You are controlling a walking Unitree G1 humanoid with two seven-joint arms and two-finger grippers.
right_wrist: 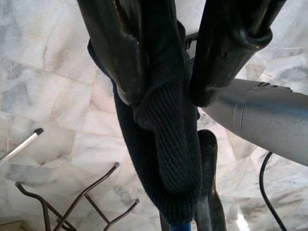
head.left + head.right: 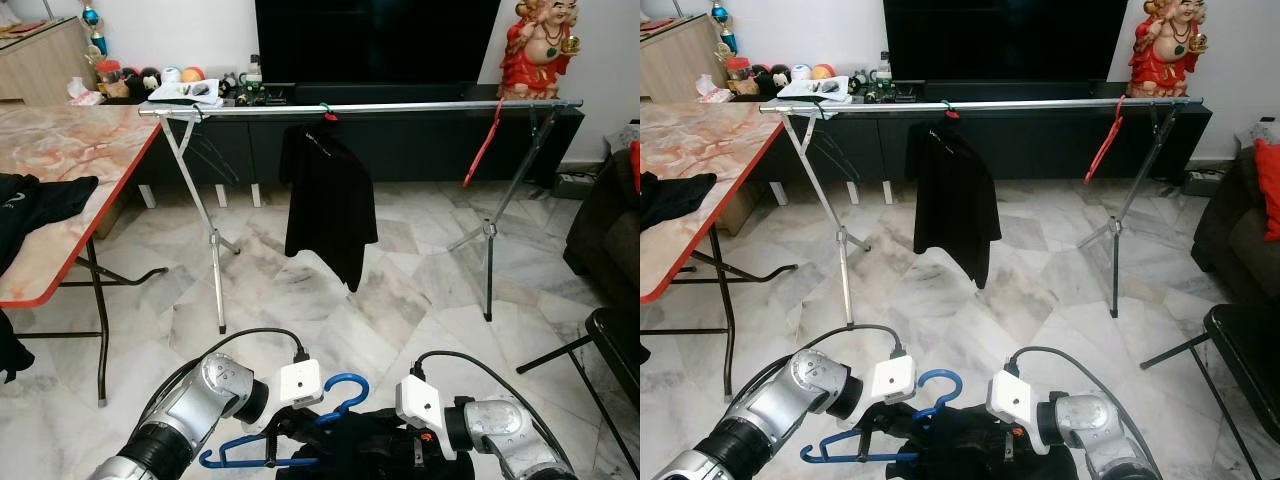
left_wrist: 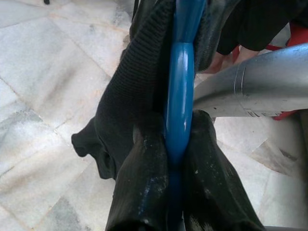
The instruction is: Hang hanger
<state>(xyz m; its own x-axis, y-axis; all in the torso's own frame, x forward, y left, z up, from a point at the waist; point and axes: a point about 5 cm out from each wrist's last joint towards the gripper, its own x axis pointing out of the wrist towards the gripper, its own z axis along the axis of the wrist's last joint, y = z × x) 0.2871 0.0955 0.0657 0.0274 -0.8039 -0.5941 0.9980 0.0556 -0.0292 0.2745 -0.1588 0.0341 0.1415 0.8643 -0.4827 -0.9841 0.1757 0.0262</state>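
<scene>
Blue plastic: the hanger [image 2: 300, 430] sits low before the robot, well short of the drying rail [image 2: 400, 106] across the room. The left gripper [image 3: 175, 159] has its fingers clamped on the hanger's neck, a dark garment [image 1: 166, 144] bunched around it. To the right, the right gripper [image 1: 166, 91] stands open around a fold of that knit cloth. To hang it well, keep the hook upright and free of fabric, then lift over the rail beside the black shirt [image 2: 328, 200]. How the garment sits on the hanger's shoulders is probably unsettled; the frame's lower edge cuts it off.
</scene>
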